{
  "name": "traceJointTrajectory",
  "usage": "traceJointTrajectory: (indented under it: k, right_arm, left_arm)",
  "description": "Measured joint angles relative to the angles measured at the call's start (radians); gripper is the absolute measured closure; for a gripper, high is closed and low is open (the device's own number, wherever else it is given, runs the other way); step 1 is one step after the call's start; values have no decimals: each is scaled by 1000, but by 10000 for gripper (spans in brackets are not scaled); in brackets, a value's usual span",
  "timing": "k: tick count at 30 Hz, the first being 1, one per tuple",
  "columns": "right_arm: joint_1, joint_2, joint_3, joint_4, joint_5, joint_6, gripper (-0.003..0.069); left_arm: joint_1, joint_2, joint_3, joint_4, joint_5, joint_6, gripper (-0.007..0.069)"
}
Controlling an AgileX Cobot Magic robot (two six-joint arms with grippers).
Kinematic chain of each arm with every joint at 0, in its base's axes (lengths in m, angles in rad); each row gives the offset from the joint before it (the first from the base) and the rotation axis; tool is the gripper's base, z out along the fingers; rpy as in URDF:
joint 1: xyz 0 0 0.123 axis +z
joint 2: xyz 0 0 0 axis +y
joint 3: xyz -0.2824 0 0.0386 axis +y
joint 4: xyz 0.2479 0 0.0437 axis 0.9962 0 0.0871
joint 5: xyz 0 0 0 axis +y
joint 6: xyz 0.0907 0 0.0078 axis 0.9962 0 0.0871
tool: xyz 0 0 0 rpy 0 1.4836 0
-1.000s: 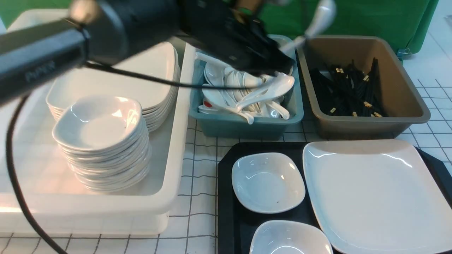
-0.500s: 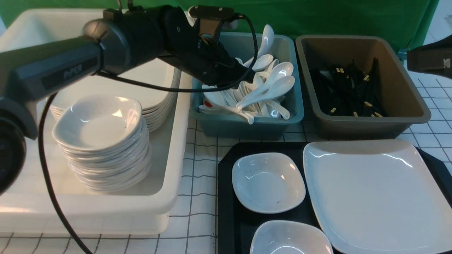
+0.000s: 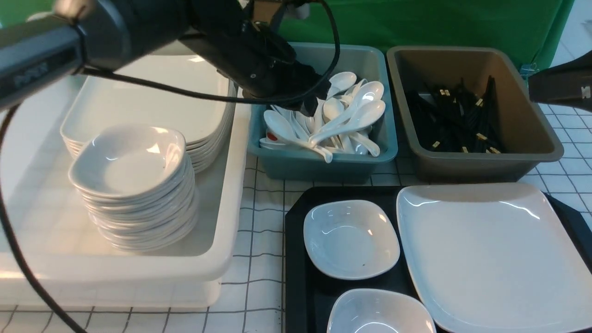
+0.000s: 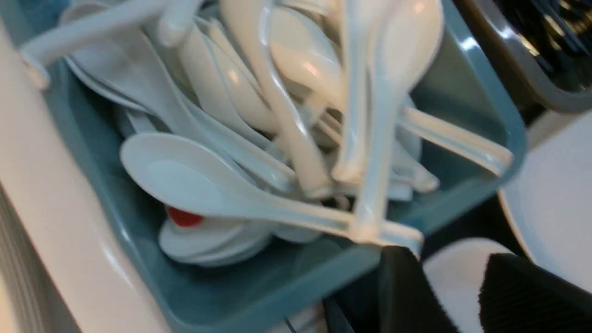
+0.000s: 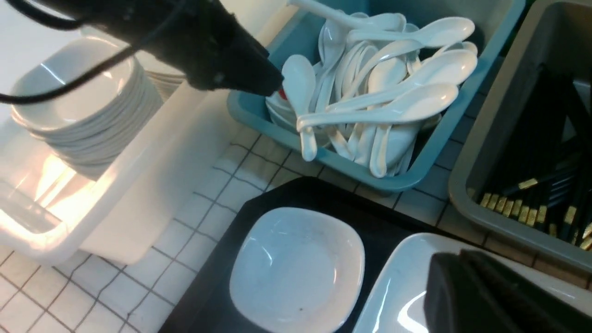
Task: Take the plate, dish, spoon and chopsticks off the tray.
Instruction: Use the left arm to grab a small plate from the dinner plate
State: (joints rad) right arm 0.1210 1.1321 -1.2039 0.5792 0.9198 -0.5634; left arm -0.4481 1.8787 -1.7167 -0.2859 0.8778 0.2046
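Over the spoon bin, upper middle of the front view: the left pincer (image 4: 446, 263) hangs with its fingers apart and nothing between them, just above the heap of spoons (image 3: 351, 115) in the teal bin (image 3: 323, 169).
right pincer (image 5: 439, 277): closed on nothing, at the lower right of its own wrist view, over a corner of the plate.
spoon: none lies on the tray (image 3: 296, 277). It is probably in the heap, but I cannot tell which one it is.
chopsticks (image 3: 458, 120): black sticks with gold bands in the brown bin (image 3: 485, 162), upper right. None are on the tray.
plate (image 3: 490, 249): lower right, flat on the tray. It is large, glossy white and square with rounded corners and a shallow rim.
dish (image 3: 351, 238): small and deep, on the tray just left of the plate. A second dish (image 3: 379, 314) sits at the bottom edge.
risk at the bin: handles jut over the front rim, and a parted finger could catch one and flip a spoon onto the worktop (image 3: 263, 217).
risk at the plate: the low, slick rim offers little to pinch, so it may slip, tilt or shove the dish beside it.
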Motion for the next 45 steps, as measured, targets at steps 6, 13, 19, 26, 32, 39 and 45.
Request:
traceJointTrajectory:
  k: [6, 13, 19, 26, 32, 39, 45]
  right_arm:
    - [0, 0, 0, -15, 32, -9, 650]
    - [0, -2, 0, -130, 230, -13, 652]
    - [0, -66, 47, -140, 288, -13, 655]
    - [0, -218, 175, -144, 287, -25, 655]
    - [0, -278, 229, -146, 279, -38, 655]
    - [0, -286, 230, -146, 276, -38, 655]
    - [0, -286, 230, -146, 277, -39, 655]
  left_arm:
    - [-147, -61, 5, 3, 270, 31, 624]
    - [-288, -73, 167, 4, 325, -78, 629]
    - [-358, -74, 313, 10, 199, -130, 572]
    - [-366, -32, 364, 70, 27, -229, 305]
    - [-365, 52, 367, 105, -1, -268, 109]
    - [-365, 107, 367, 96, -16, -269, 84]
    - [-364, 121, 367, 86, -19, -268, 312]
